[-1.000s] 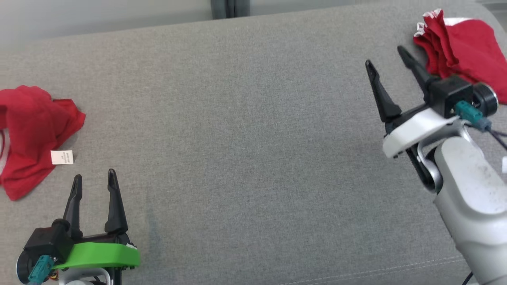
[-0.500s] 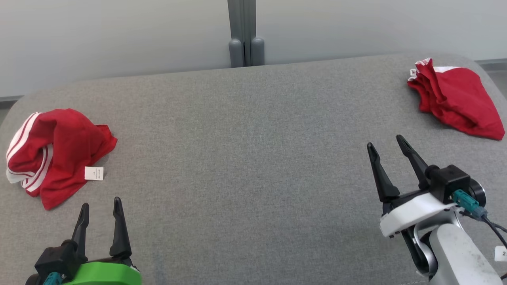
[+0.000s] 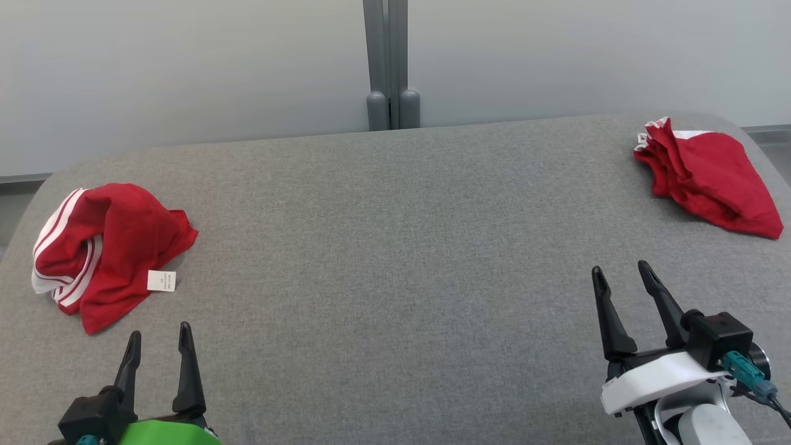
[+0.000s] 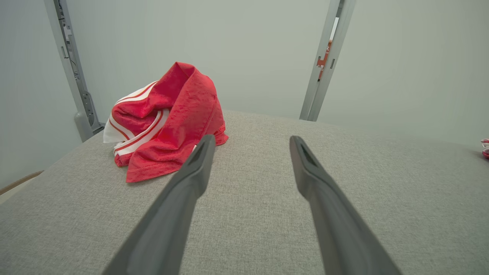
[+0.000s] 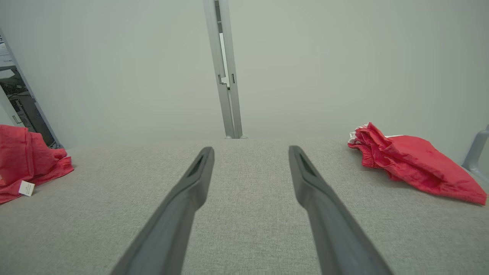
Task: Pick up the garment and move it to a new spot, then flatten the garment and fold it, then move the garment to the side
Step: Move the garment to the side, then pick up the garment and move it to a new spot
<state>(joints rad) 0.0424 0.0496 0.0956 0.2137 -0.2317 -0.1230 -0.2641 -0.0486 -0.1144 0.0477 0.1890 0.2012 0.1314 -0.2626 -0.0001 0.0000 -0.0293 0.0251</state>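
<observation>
Grey surface (image 3: 395,247) carries one crumpled red garment (image 3: 117,247) left, a red bundle (image 3: 710,179) right, already folded; left gripper (image 3: 159,332) and right gripper (image 3: 619,267) gape empty

A grey upright post (image 3: 388,62) stands at the back, its two rounded feet meeting the far edge of a wide grey fabric-covered surface (image 3: 395,259). The surface spreads forward from the post and rounds off at both far corners. Plain pale wall panels (image 3: 185,74) run to either side of the post, evenly lit. Far left of the post, under the panel, a dark strip (image 3: 18,179) may be floor or skirting.
</observation>
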